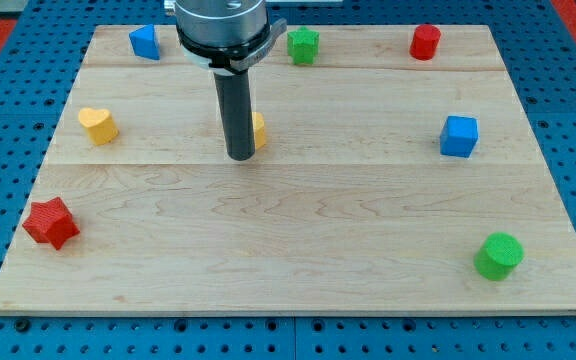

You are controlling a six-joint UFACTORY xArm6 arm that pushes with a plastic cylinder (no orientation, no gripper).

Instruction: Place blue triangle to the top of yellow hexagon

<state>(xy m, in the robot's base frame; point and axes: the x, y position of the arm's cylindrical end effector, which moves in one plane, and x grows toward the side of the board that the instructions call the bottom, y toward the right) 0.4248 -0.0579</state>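
The blue triangle (145, 42) sits near the board's top left corner. The yellow hexagon (259, 131) lies left of the board's middle, mostly hidden behind my rod. My tip (240, 156) rests on the board right against the hexagon's lower left side. The blue triangle is far up and to the left of the tip.
A yellow heart (98, 125) lies at the left, a red star (51, 223) at the lower left. A green block (303, 45) and a red cylinder (425, 42) sit along the top. A blue cube (459, 136) is at the right, a green cylinder (498, 256) at the lower right.
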